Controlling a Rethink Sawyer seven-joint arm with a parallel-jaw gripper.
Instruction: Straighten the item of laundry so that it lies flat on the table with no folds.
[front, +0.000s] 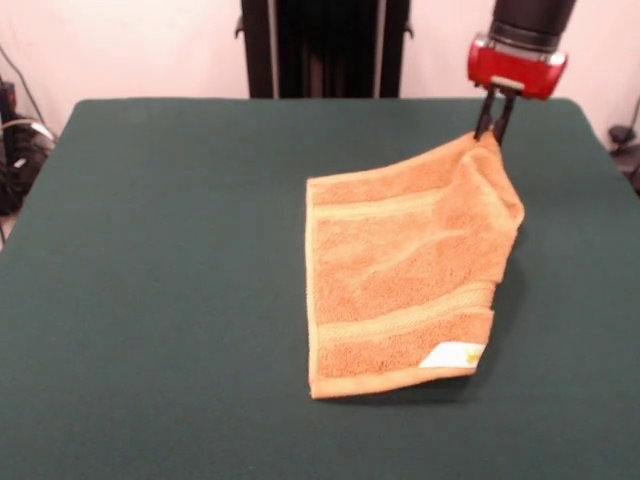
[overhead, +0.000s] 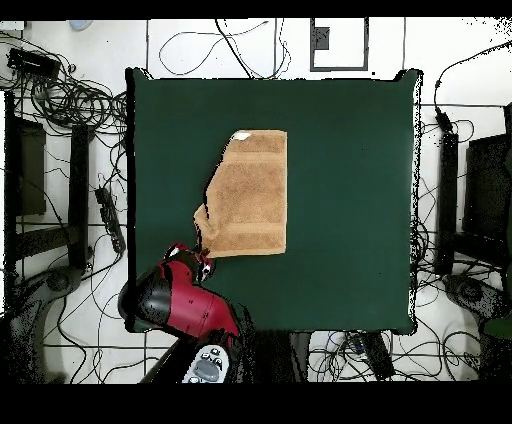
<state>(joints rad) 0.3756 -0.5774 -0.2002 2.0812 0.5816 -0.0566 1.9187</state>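
The orange-tan towel (front: 400, 270) lies on the dark green table (front: 150, 300), right of centre in the front view. Its far right corner is pinched and lifted off the cloth by my gripper (front: 493, 130), whose black fingers are shut on it below the red wrist. The right edge of the towel hangs in a fold from that corner. A white care tag (front: 452, 356) shows at the near right corner. In the overhead view the towel (overhead: 250, 195) lies left of centre and my gripper (overhead: 203, 252) holds its bottom left corner.
The robot's black pedestal (front: 322, 48) stands behind the table's far edge. Cables and equipment (overhead: 70, 120) lie on the floor around the table. Bare green cloth (overhead: 350, 200) spreads on the towel's other side.
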